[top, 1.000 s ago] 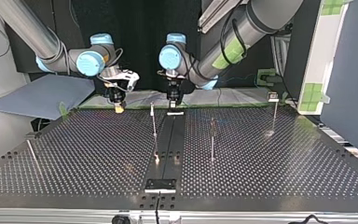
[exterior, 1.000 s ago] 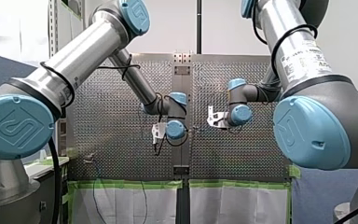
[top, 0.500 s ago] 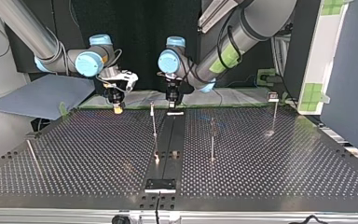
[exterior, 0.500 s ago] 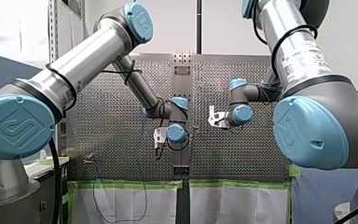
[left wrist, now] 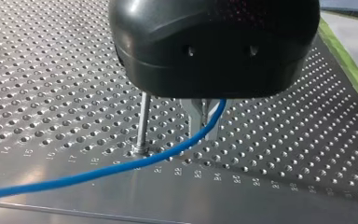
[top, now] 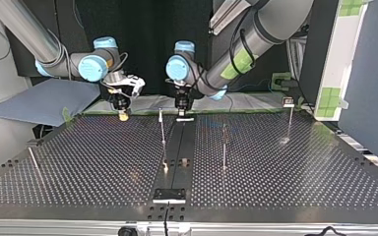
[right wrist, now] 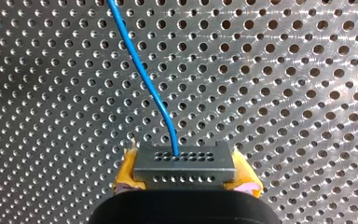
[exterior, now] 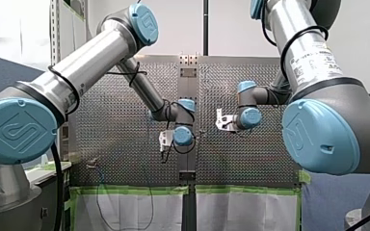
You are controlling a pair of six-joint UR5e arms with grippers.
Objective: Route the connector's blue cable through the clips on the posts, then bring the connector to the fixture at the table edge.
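In the right wrist view my right gripper (right wrist: 185, 175) is shut on a grey connector (right wrist: 184, 161), its yellow pads (right wrist: 126, 172) on both sides. The blue cable (right wrist: 140, 70) leaves the connector and runs ahead over the perforated plate. My left gripper (left wrist: 204, 126) has its metal fingers shut on the blue cable (left wrist: 98, 172), right beside a thin post (left wrist: 143, 123). In the top view my right gripper (top: 123, 114) hangs at the far left, and my left gripper (top: 181, 110) hangs just behind the middle post (top: 162, 128). A dark fixture (top: 169, 195) sits at the near table edge.
More posts stand on the perforated table (top: 275, 177): one right of the middle (top: 224, 147), one at the far right with a clip on top (top: 289, 118), and a leaning one at the left (top: 33, 162). A dark rail (top: 179, 147) runs down the middle.
Both grippers have drifted slightly towards the top view's left. In the front view my left wrist has sunk a little towards the near table edge. Both grips are unchanged.
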